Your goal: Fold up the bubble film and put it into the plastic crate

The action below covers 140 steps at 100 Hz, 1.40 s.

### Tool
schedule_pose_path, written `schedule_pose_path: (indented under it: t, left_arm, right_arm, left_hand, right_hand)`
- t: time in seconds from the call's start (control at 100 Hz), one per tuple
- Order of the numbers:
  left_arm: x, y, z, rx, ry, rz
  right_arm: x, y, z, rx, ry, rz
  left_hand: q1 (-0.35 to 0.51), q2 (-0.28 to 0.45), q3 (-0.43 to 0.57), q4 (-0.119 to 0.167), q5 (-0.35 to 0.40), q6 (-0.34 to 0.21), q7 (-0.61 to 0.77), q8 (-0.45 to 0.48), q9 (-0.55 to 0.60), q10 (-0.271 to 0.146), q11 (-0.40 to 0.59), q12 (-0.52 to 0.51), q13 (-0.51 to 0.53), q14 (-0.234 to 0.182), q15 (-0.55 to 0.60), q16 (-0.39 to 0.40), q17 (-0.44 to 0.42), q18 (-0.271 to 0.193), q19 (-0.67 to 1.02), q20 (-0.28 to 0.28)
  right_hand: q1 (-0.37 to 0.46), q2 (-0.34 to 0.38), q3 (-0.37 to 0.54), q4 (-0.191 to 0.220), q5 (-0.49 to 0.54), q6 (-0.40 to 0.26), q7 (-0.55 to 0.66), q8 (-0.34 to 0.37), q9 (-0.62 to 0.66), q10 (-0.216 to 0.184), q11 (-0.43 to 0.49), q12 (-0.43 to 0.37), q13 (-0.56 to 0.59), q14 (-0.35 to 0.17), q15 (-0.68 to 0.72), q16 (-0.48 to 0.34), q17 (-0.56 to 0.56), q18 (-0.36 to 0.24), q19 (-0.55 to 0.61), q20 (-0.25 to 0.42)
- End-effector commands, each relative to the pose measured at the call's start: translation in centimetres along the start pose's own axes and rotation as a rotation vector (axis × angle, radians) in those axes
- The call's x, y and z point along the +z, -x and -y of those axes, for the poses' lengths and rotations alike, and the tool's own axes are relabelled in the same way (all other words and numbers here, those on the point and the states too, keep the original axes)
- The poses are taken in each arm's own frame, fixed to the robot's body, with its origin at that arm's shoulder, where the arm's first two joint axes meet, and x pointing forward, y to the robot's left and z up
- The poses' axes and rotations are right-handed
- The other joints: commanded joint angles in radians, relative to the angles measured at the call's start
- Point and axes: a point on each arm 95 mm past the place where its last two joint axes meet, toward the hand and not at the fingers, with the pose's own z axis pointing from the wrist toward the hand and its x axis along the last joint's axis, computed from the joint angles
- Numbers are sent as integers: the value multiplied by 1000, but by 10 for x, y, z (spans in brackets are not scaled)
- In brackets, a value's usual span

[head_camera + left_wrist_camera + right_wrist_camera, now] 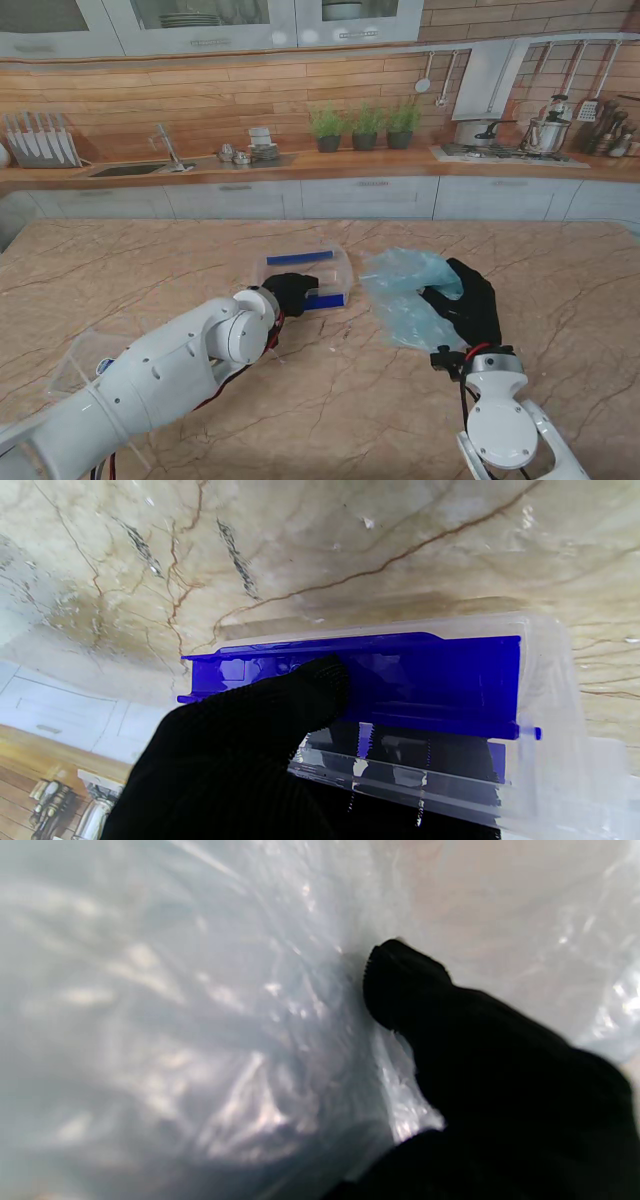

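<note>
A clear plastic crate (338, 266) with blue handles stands mid-table. My black-gloved left hand (291, 293) grips its near blue handle (430, 680), one finger (320, 690) pressed against it. To the crate's right hangs the pale blue bubble film (405, 295), crumpled and partly doubled over. My gloved right hand (468, 300) holds the film's right side up above the table with its fingers closed on a fold. In the right wrist view the film (190, 1030) fills the picture and a fingertip (395, 980) digs into it.
The marble table (150, 270) stretches all around. A transparent sheet edge (75, 365) shows near my left arm. Far behind runs a kitchen counter with a sink (130, 168), potted herbs (365, 127) and a stove (505, 150).
</note>
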Motion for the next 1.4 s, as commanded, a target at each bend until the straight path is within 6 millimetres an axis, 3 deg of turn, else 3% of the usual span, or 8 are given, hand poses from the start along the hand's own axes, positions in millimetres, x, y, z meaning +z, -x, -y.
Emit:
schedule_pose_path:
  t: [0.0, 1.04, 1.39]
  left_arm:
    - [-2, -11, -10, -7, 19, -30]
    - [-3, -31, -19, 89, 92, -148]
    - [-8, -30, -19, 113, 147, -146]
  right_arm:
    - [-2, -2, 1, 10, 5, -7]
    - [1, -1, 4, 10, -19, -1]
    - [2, -1, 5, 6, -18, 3]
  left_hand:
    - [70, 23, 11, 22, 62, -96, 111, 50, 20, -1, -5, 19, 7, 21, 36, 31, 14, -10, 73, 47]
    - [58, 48, -52, 24, 88, -120, 89, 2, 2, 6, -67, 12, -35, 17, 16, 20, -17, -14, 42, 63]
    - [-45, 55, -77, 48, 49, -116, 71, -55, -34, 19, -109, -16, -95, 0, 18, -23, -54, -17, 4, 57]
  right_hand:
    - [34, 27, -7, 7, -20, -19, 0, 11, 16, 16, 29, 10, -28, -31, 34, 14, -14, -18, -16, 26]
    - [34, 31, -10, 9, -21, -23, 0, 11, 16, 18, 32, 11, -27, -31, 38, 14, -15, -17, -16, 27]
    - [33, 33, -12, 9, -22, -23, 0, 12, 15, 18, 35, 12, -27, -32, 40, 14, -15, -19, -16, 27]
